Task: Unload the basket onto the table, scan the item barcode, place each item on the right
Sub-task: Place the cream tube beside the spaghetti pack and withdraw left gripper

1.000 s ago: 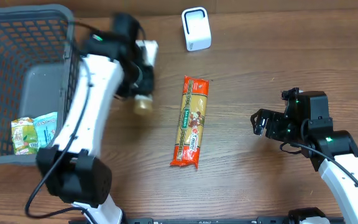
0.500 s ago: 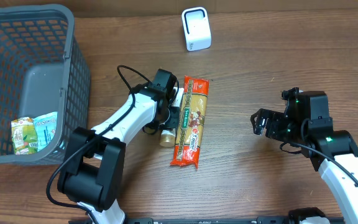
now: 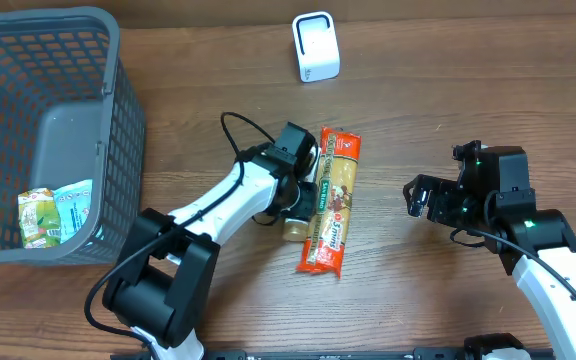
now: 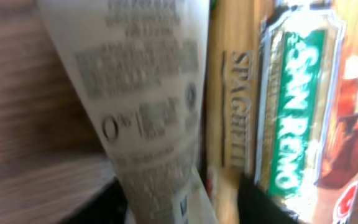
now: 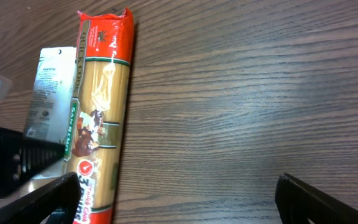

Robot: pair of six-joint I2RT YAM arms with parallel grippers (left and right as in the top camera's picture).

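The left claw (image 3: 303, 197) is standing partly spread around a white tube (image 4: 142, 93). In the wrist view a gap is showing between the tube and the right-hand finger (image 4: 269, 199), so it is apparently not pinching. The tube, which I am taking as the scanned item, is lying on the worktop (image 3: 428, 90) with its tan cap pointing near. Its right side is lying against a long spaghetti packet (image 3: 331, 205).

The scan itself is apparently done. The white scanner (image 3: 315, 47) is sitting well apart at the far edge. The next move is probably letting go of the tube.

The right claw (image 3: 418, 197) is hanging spread and empty at the right. A grey basket (image 3: 128, 120) is sitting at the far left.

The packet is reading "SPAGHETTI" and, on a green band, "SAN REMO". The tube is showing "0%"; its small print is too blurred to read.
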